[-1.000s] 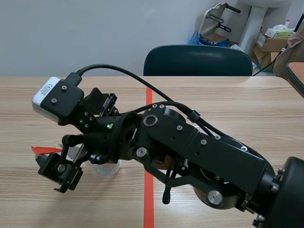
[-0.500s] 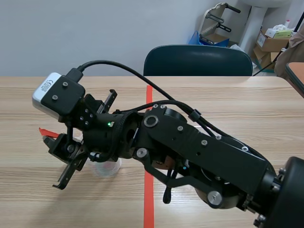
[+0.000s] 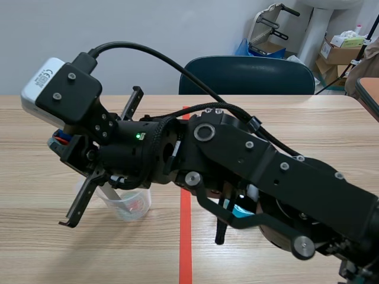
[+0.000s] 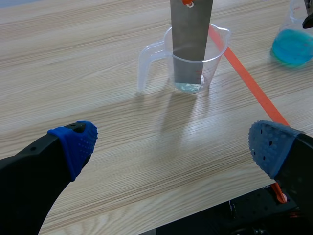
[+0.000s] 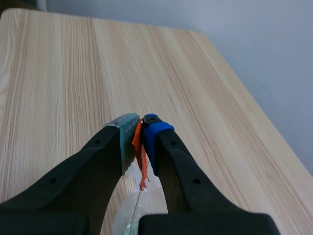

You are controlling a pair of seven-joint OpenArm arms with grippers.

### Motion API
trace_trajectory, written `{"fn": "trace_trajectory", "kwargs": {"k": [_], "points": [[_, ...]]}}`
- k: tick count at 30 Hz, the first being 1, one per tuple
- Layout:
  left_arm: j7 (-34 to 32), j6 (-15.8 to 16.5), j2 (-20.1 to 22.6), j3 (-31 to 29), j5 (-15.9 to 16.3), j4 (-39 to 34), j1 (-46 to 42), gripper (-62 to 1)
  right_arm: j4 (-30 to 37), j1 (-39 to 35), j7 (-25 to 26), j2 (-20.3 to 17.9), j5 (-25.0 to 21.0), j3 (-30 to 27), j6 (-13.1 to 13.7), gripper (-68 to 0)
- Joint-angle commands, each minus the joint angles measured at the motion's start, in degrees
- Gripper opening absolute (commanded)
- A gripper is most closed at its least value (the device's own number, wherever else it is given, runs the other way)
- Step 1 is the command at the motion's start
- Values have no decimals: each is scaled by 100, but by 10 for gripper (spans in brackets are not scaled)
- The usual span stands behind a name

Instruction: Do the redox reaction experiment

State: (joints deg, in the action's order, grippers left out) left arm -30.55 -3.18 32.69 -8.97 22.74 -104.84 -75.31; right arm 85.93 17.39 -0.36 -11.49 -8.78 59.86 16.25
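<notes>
The right gripper (image 5: 142, 131) was closed on the metal strip (image 4: 191, 41), its 2 thick black fingers pinching a thin orange-red tab fixed to the strip's top end. One dotted pad was grey-green (image 5: 124, 128) and the other blue (image 5: 154, 128). The strip was flat, dull grey and straight-edged. It hung close to upright, with its lower end inside the measuring cup (image 4: 193, 68).

The cup was clear, thin-walled plastic with a looped handle on 1 side and a small pouring lip on the other. A shallow layer of pale liquid lay at its bottom, and the strip's tip reached into it. The cup stood on the pale wood-grain desk (image 3: 308, 124), toward its near edge and just to the left of the orange-red tape line (image 3: 185, 260) running from the near edge to the far one.

The left gripper (image 4: 173, 144) was spread wide, with nothing between its 2 blue dotted pads, hovering above bare desk with the cup ahead of it.

Across the tape line from the cup stood a clear wide-mouthed container holding bright blue liquid. A dark, round-backed chair (image 3: 246, 76) stood at the desk's far edge.
</notes>
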Motion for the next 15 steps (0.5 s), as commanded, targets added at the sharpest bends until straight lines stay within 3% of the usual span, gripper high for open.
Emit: {"fn": "trace_trajectory", "kwargs": {"k": [1, 12, 15], "points": [[-118, -9, -28, -15, 15, -96, -13, 14, 87, 68, -22, -48, -26, -33, -17, -669], [-118, -9, -28, -15, 15, -96, -13, 14, 1117, 68, -942, -468, -114, -273, 7, -669], [-116, -9, -28, -15, 15, -96, -13, 14, 1513, 70, -1204, -544, -348, -424, 28, -669]]}}
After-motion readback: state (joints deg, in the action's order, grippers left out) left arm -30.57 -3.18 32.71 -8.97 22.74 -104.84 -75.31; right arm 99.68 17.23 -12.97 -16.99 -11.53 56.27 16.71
